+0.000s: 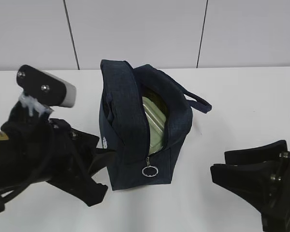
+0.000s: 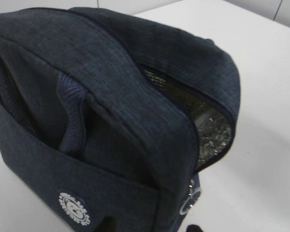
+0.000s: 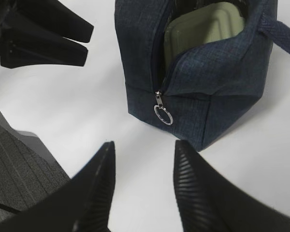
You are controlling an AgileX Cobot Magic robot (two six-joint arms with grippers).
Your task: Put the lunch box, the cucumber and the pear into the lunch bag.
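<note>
Now the lunch bag (image 1: 135, 135) stands upright on the white desk (image 1: 241, 111), about midway between its left and right edges and nearer the back edge than the two arms are. Its zipper is open along the top, and the silver ring pull (image 1: 150, 171) hangs at the front end. Inside, the pale green lid of the lunch box (image 1: 153, 124) shows through the opening; a darker green shape lies behind it, too hidden to name. The loop handle (image 1: 199, 100) juts toward the right. The left gripper (image 1: 94, 174) is held up just beside the bag's left side, its jaws apart and holding nothing. The right gripper (image 3: 142, 188) sits apart from the bag toward the front right, jaws also spread and empty, pointing at the ring pull.
</note>
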